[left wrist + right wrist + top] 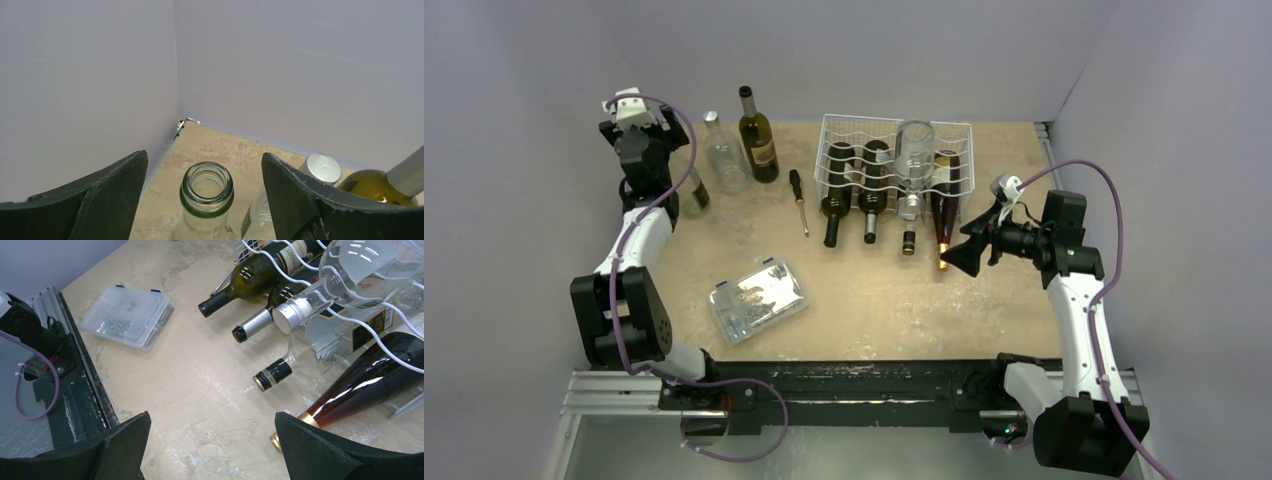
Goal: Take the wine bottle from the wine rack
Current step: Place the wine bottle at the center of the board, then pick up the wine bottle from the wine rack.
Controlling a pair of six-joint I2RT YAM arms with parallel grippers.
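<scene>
Wine bottle (206, 192), open-mouthed, stands upright at the far left of the table (864, 290), well apart from the wine rack (829, 150). It is framed by the parted, untouching fingers of the left gripper (204, 165). That removal looks done, though several bottles lie in the rack, where the right gripper (212, 417) hangs spread wide and empty near the neck of a red bottle (370, 385). The standing bottle's base is cut off at the wrist and largely masked from above, so its footing is probably, not certainly, settled.
</scene>
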